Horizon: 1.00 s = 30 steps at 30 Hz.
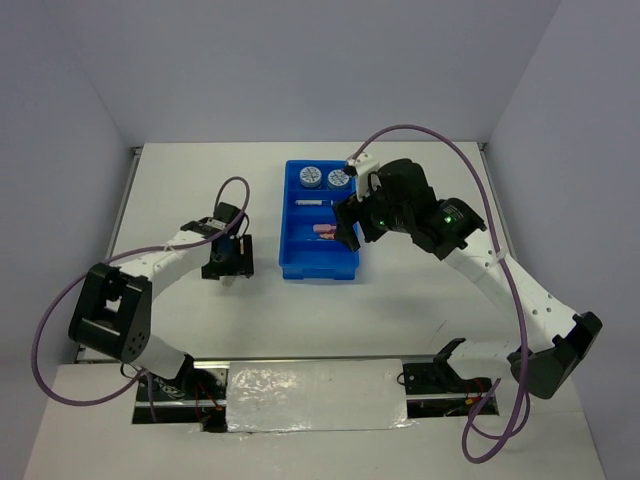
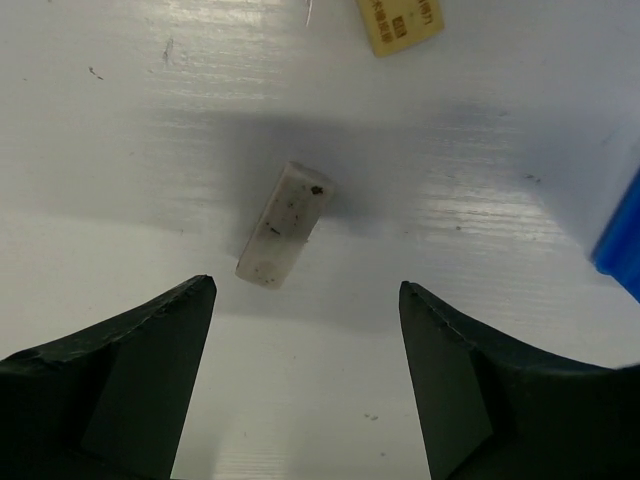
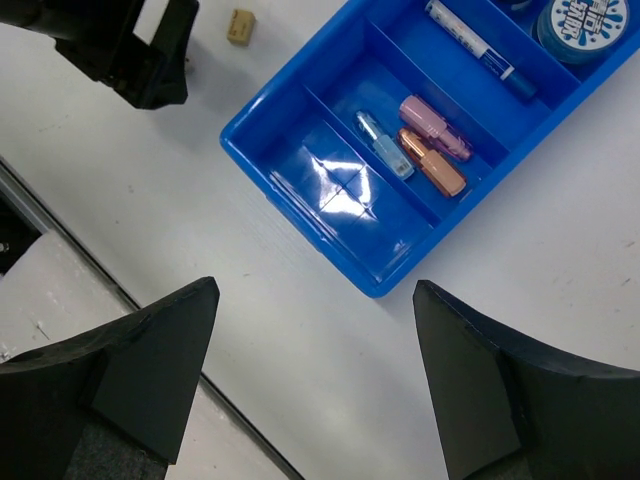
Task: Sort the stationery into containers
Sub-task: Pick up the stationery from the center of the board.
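Observation:
The bright blue tray (image 1: 318, 270) lies mid-table. Its far compartment holds two rolls (image 1: 311, 177) (image 1: 339, 178), the one in front of it the white pen (image 1: 313, 203). In the right wrist view the tray (image 3: 300, 215) shows the pen (image 3: 480, 48), one roll (image 3: 590, 20), and pink (image 3: 435, 127), orange (image 3: 432, 160) and light-blue (image 3: 378, 145) bars in the third compartment; the nearest is empty. A grey bar (image 2: 285, 225) and a tan bar (image 2: 400, 22) lie on the table left of the tray. My left gripper (image 2: 305, 283) (image 1: 228, 266) is open just short of the grey bar. My right gripper (image 3: 315, 285) (image 1: 350, 228) is open, empty, above the tray's right side.
The tray's corner (image 2: 622, 240) is at the right of the left wrist view. The tan bar (image 3: 240, 25) and my left gripper (image 3: 140, 50) show in the right wrist view. The table's near edge with a dark rail (image 3: 70, 250) and a foil-covered panel (image 1: 315, 395) lie in front.

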Available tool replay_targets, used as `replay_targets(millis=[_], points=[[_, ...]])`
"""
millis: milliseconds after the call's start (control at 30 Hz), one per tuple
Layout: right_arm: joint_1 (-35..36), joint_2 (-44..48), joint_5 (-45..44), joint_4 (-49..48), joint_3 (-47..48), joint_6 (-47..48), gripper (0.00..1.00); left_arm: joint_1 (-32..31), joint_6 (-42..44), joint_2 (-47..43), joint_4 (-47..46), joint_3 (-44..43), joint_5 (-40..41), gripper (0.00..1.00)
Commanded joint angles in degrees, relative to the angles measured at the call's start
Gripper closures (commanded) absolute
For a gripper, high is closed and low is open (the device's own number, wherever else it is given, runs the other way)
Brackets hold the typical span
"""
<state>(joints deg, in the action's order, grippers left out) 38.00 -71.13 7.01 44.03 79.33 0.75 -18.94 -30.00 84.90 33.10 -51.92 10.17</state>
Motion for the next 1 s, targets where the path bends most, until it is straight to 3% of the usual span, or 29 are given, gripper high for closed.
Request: replay_targets(millis=[0, 200, 267, 300, 400, 433, 533, 600, 800, 967], points=[[-0.1, 1.0, 2.0, -3.2, 0.1, -0.7, 0.14, 0.0, 0.7, 1.9, -2.0, 0.6, 0.7, 0.15], [-0.3, 1.3, 1.9, -2.8, 0.1, -0.7, 0.14, 0.6, -0.5, 7.6, -2.4, -0.5, 2.3, 0.26], [-0.2, 1.6, 1.9, -3.1, -0.1, -0.7, 0.14, 0.6, -1.1, 9.0, -2.6, -0.7, 3.0, 0.35], [-0.3, 1.8, 2.0, -3.1, -0.3, -0.7, 0.14, 0.6, -1.4, 10.0, -2.3, -0.9, 3.4, 0.45], [-0.2, 2.1, 1.8, -2.9, -0.7, -0.7, 0.14, 0.7, -2.2, 10.8, -2.7, -0.3, 3.7, 0.48], [-0.2, 2.3, 1.4, -2.7, -0.8, -0.6, 0.14, 0.7, -2.5, 10.9, -2.2, -0.5, 3.9, 0.59], [-0.2, 2.4, 0.7, -2.2, -0.4, -0.3, 0.14, 0.6, -3.0, 8.4, -0.6, -1.7, 4.8, 0.77], [-0.2, 2.4, 0.4, -1.8, 0.0, 0.0, 0.14, 0.6, -3.4, 3.6, 1.9, -4.2, 5.8, 0.82], [-0.3, 1.2, -1.2, -1.1, 1.7, 1.0, 0.14, -5.8, -0.9, -8.2, 0.6, -13.7, 7.1, 0.83], [-0.4, 0.6, -2.5, -0.2, 3.7, 2.3, 0.14, -12.0, 18.3, -7.6, -12.3, -15.0, -12.5, 0.83]])
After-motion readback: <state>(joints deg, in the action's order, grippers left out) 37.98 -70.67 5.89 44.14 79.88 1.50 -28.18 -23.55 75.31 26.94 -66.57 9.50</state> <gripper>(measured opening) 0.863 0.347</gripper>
